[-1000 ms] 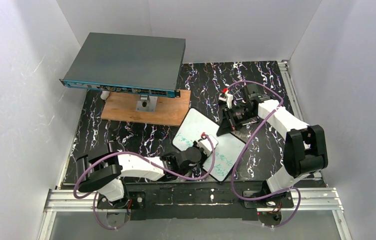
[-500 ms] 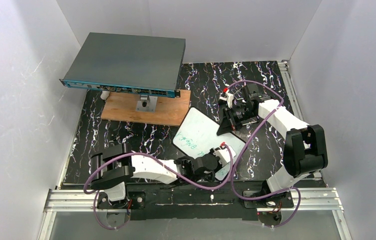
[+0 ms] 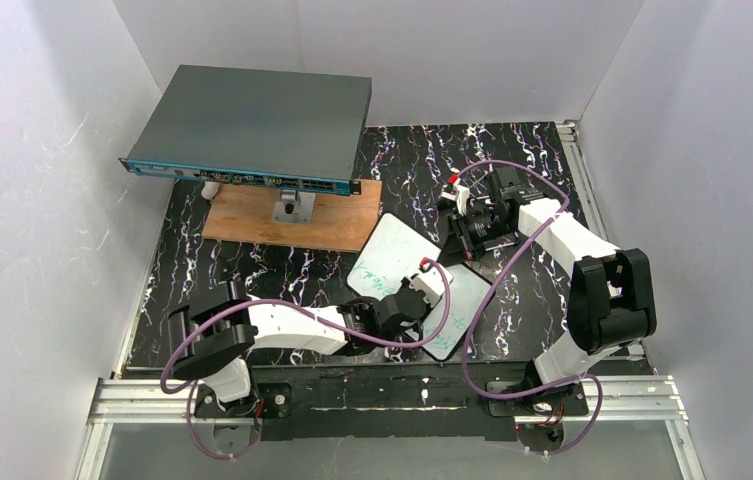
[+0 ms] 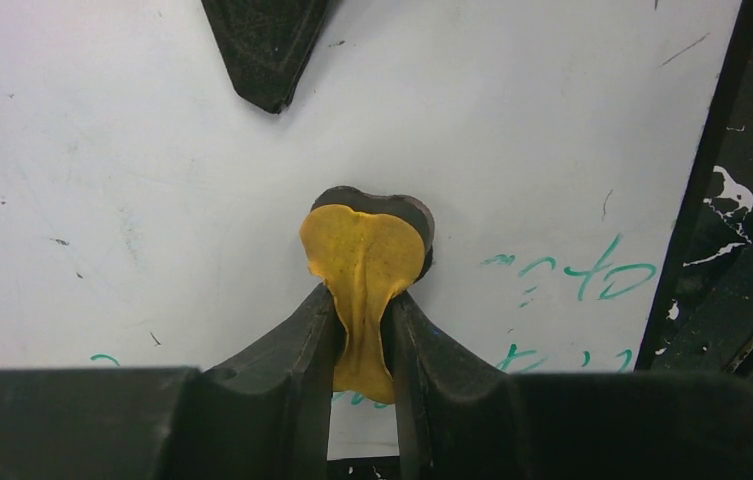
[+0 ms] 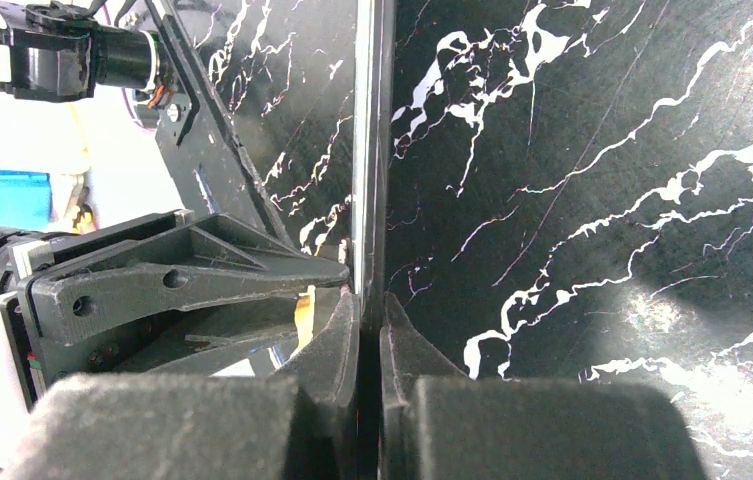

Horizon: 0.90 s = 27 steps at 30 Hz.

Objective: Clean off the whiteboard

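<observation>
L gripper (image 4: 362, 305) closed tight on a yellow pad (image 4: 362, 250) w/ dark backing. The pad sticks out past the fingertips and is pressed flat on the whiteboard (image 4: 152, 180). Board fills nearly all of the L wrist view: ahead and to the left of the fingers it's plain white w/ faint scuffs and specks. Green writing (image 4: 597, 275) sits just right of the pad, more of it down beside the right finger and a trace by the left one. Dark wedge tip (image 4: 267, 50) lies on the board straight ahead of the pad, apart from it.

R gripper (image 5: 369, 305) clamped shut on the board's thin edge, seen edge-on running straight away from its fingertips. L arm's hardware is just left of that edge.

Surface: table (image 3: 272, 270), black w/ white marble veining, showing right of the R fingers and beyond the board's right edge in the L wrist view. Board lies angled between the two grippers.

Room: plain white walls (image 3: 42, 150) on 3 sides. Far-left of the L gripper, a grey box (image 3: 252, 120) w/ blue front edge is raised over a wooden plank (image 3: 282, 215). Purple cables (image 3: 492, 170) loop off both arms. Metal rail (image 3: 132, 395) at the near edge.
</observation>
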Motion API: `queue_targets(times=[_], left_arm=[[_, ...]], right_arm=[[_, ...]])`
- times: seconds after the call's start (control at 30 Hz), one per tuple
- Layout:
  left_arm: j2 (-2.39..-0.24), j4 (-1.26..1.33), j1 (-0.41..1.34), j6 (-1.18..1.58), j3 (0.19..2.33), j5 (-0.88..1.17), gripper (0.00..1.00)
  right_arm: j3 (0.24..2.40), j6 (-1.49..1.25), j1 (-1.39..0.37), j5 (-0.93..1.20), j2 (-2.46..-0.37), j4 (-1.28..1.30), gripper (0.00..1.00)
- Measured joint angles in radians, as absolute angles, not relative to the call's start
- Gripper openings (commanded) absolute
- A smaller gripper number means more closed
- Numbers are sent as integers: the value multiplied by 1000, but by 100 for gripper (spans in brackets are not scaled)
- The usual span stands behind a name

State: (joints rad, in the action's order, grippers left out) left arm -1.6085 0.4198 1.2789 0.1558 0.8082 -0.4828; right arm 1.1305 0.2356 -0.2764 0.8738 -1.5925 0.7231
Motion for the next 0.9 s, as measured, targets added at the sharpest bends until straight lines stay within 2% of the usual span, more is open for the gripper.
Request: queue_targets(times=[0.33, 0.57, 0.9], left_arm=[[-1652, 475, 1375, -27, 809, -433, 0], [-1588, 469, 1272, 189, 745, -547, 0], [-1602, 620, 1312, 73, 697, -458, 0]], right_arm=[[1131, 242, -279, 878, -1592, 732, 1], [1131, 241, -277, 877, -1592, 729, 1], [1131, 242, -277, 879, -1592, 731, 1]])
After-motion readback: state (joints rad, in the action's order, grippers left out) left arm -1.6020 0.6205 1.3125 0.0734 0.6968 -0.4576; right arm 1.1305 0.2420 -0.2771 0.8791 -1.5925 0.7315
